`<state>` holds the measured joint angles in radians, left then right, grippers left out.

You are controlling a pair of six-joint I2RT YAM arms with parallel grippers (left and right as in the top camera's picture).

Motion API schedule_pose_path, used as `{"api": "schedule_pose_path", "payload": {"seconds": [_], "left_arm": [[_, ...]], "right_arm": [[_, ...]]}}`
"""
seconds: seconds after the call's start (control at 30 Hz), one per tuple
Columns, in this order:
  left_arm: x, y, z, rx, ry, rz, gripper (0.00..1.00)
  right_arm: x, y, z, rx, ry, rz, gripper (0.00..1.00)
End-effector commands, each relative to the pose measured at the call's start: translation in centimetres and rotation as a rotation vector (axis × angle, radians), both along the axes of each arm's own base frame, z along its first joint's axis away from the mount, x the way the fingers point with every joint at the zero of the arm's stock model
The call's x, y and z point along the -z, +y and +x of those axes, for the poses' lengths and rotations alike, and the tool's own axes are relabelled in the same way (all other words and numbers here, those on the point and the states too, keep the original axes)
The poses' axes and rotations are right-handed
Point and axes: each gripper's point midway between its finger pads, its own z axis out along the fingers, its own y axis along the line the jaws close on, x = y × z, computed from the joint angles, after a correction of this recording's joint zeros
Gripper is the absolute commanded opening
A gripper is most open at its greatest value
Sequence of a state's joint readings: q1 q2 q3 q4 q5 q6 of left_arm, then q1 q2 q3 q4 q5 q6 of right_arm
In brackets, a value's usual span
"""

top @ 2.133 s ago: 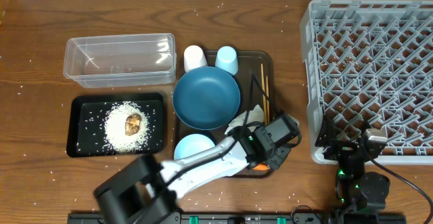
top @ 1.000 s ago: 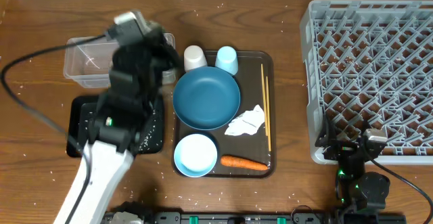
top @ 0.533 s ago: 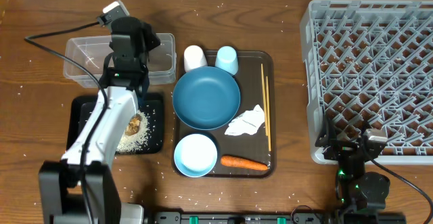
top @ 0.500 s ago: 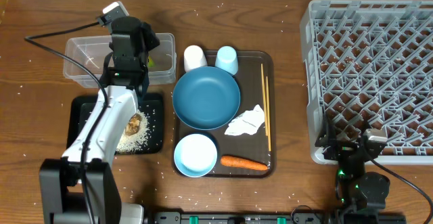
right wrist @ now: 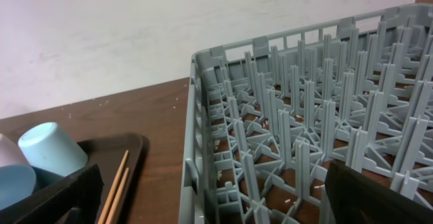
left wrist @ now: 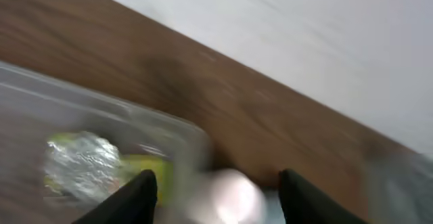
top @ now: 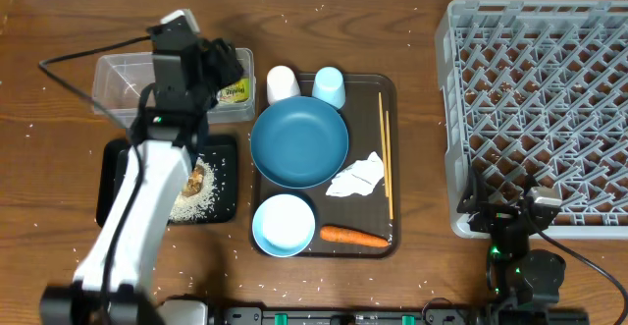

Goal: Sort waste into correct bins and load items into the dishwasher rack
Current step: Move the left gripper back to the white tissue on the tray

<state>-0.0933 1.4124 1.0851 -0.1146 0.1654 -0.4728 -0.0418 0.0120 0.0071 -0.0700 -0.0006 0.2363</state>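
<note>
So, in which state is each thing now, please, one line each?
wrapper, lying in the clear tub
left pincer, open, empty
right pincer, open, empty
rack, no dishes
blue plate, empty
white bowl, upright, empty
carrot, on the brown tray
black tray, holds rice

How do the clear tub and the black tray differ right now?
The clear tub is see-through with taller walls; the black tray is opaque and shallow. The tub holds the crumpled wrapper; the tray holds rice and a brown lump. Both are rectangular, similar in size.
</note>
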Motion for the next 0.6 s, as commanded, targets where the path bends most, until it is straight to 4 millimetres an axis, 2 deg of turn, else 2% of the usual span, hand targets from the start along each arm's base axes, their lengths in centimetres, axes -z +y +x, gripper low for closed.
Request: {"api": "schedule_pose_path", "payload": {"seconds": [0.0, 0.07, 0.2, 0.23, 0.27, 0.3, 0.33, 0.4, 0.47, 0.57], "left_arm": [[-2.9, -8.0, -4.7, 0.381, 0.01, -0.162, 0.58], [-2.7, -11.1, -7.5, 0.51, 0.048, -0.163, 0.58], [-0.9, -17.0, -13.3, 0.744, 0.137, -0.089, 0.6], [-0.3, -19.1, -15.6, 0.845, 0.152, -0.049, 0.74], [-0.1, -20.3, -16.9, 0.896, 0.158, -0.038, 0.94], [-0.1, -21.2, -17.8, 0.929, 0.162, -0.039, 0.98], [-0.2, -22.3, -18.9, 0.961, 0.166, -0.044, 0.98], [-0.8, -24.2, -20.2, 1.026, 0.126, -0.045, 0.98], [-1.0, -25.2, -20.5, 0.999, 0.117, -0.041, 0.98], [1.4, -24.1, -19.3, 0.802, 0.189, 0.054, 0.98]], "right_arm": [[0.1, -0.5, 0.0, 0.019, 0.003, -0.006, 0.99], [0.1, -0.5, 0.0, 0.019, 0.003, -0.006, 0.99], [0.1, -0.5, 0.0, 0.019, 0.003, -0.006, 0.99], [0.1, -0.5, 0.0, 0.02, 0.003, -0.006, 0.99], [0.1, -0.5, 0.0, 0.019, 0.003, -0.006, 0.99], [0.1, -0.5, 0.0, 0.019, 0.003, -0.006, 0.99], [0.1, -0.5, 0.0, 0.019, 0.003, -0.006, 0.99], [0.1, -0.5, 0.0, 0.019, 0.003, -0.006, 0.99], [0.1, -0.5, 0.0, 0.019, 0.003, -0.006, 0.99], [0.1, -0.5, 0.0, 0.019, 0.003, -0.006, 0.99]]}}
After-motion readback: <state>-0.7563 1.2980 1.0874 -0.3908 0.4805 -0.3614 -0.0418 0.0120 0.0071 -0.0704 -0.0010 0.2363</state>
